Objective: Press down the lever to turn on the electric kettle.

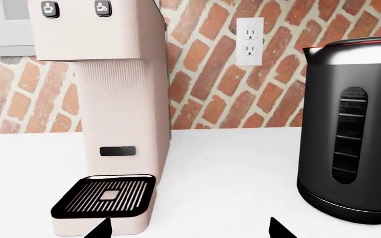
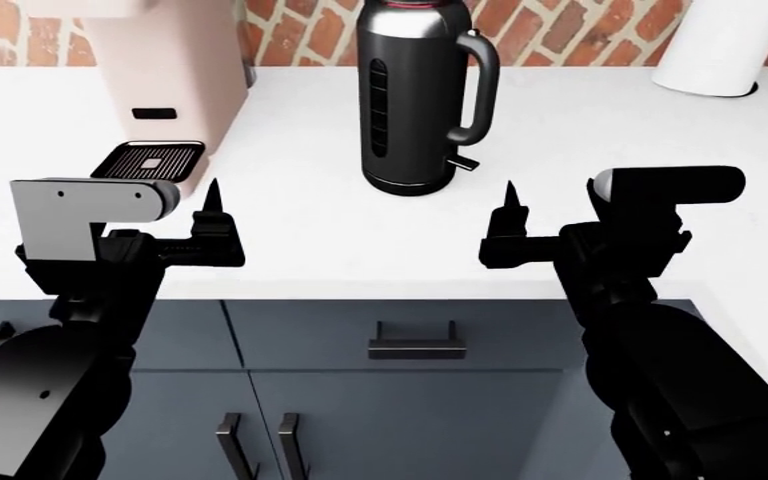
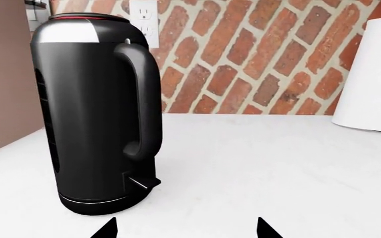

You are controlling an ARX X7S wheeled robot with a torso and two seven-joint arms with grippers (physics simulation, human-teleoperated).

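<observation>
Kettle [image 2: 416, 95]: upright on the white counter [image 2: 304, 230], near the brick wall, between the pink machine [image 2: 171, 80] and the white cylinder [image 2: 731, 45]; handle turned toward the right arm's side.
Lever [image 2: 463, 163]: small dark tab at the handle's foot, jutting sideways just above the kettle's base; nothing touches it.
Left gripper [image 2: 213, 215]: wide, holding nothing, over the counter's front edge, in front of the machine's black grille [image 2: 148, 159].
Right gripper [image 2: 508, 215]: wide, holding nothing, near the counter's front, well apart from the kettle; the lever lies ahead of it, toward the left fingertip.
Wall: 1 white outlet [image 1: 249, 42] on the brick, behind the kettle.
Below: dark cabinet doors with handles.
</observation>
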